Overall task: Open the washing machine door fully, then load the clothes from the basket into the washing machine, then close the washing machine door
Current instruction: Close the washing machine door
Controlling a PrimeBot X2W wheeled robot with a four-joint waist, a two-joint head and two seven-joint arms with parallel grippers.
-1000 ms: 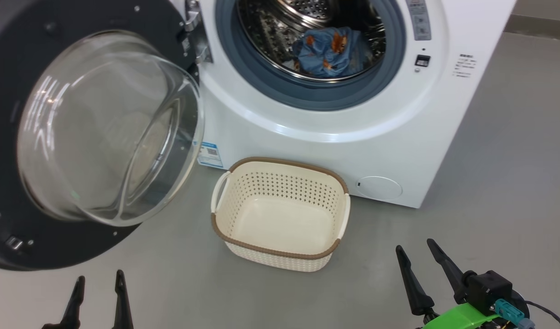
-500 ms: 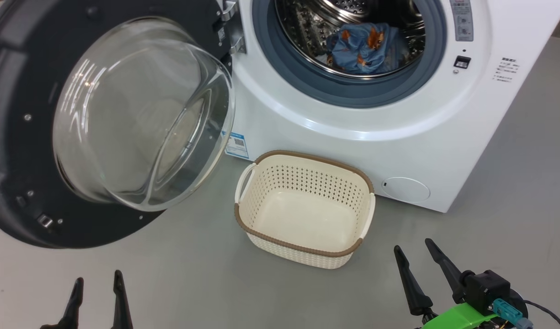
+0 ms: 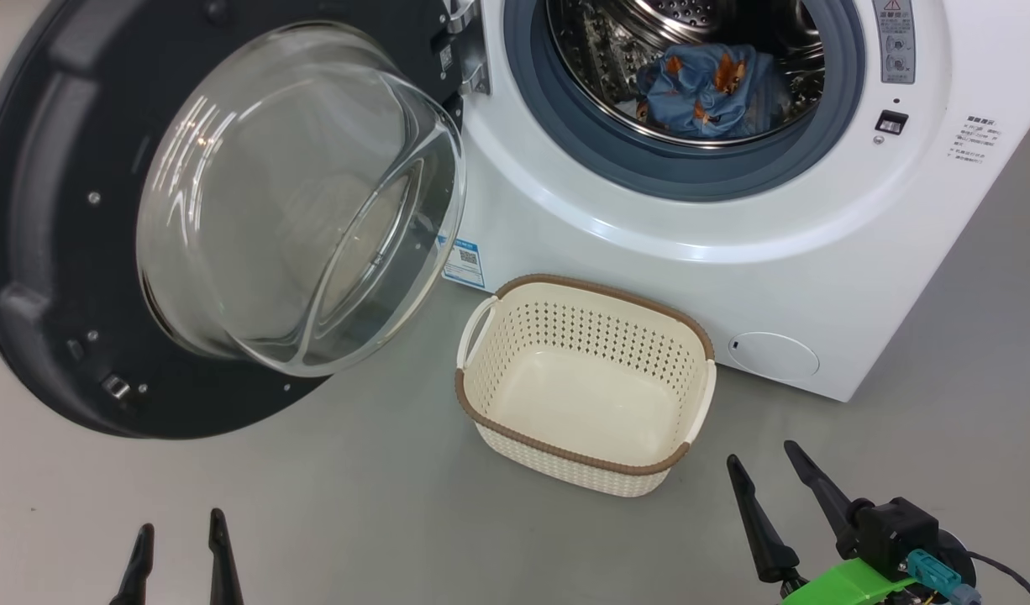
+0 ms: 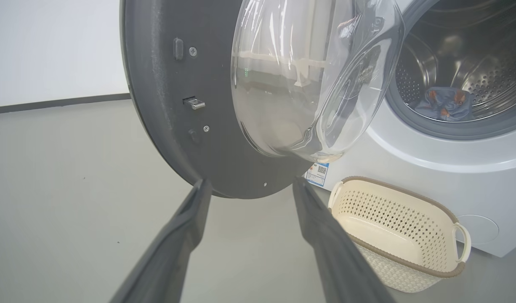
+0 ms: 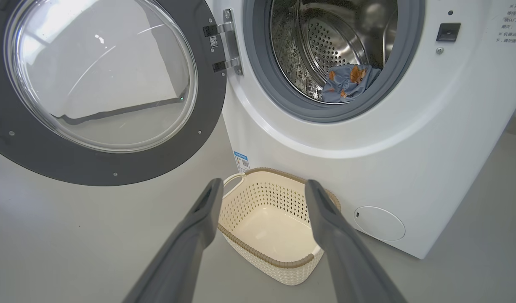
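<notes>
Well, the washing machine door (image 3: 53, 252) stands wide open on the left, and its clear glass bowl (image 3: 296, 193) bulges out toward the robot. The door hangs from a metal hinge (image 3: 469, 50) on the left side of the washing machine (image 3: 733, 277), and the bottom edge of its black rim is up off the grey floor (image 3: 355, 512). The round mouth is open. The clothes (image 3: 708, 92), blue with orange prints, lie in a heap low inside the steel drum (image 3: 616, 42). The basket (image 3: 603, 288) sits on the floor in front of the machine, below the mouth. Its back rim is near the white front, but I cannot tell if they touch. Its cream bottom shows bare. The bowl's lower edge is near the basket's left handle (image 3: 475, 323), only higher up. The left gripper (image 3: 181, 521) is low and near the robot, jaws spread with nothing in them, and bare floor lies between it and the door's rim. The right gripper (image 3: 760, 451) has its jaws spread too, holding nothing, near the basket's right front corner with a strip of floor between.
</notes>
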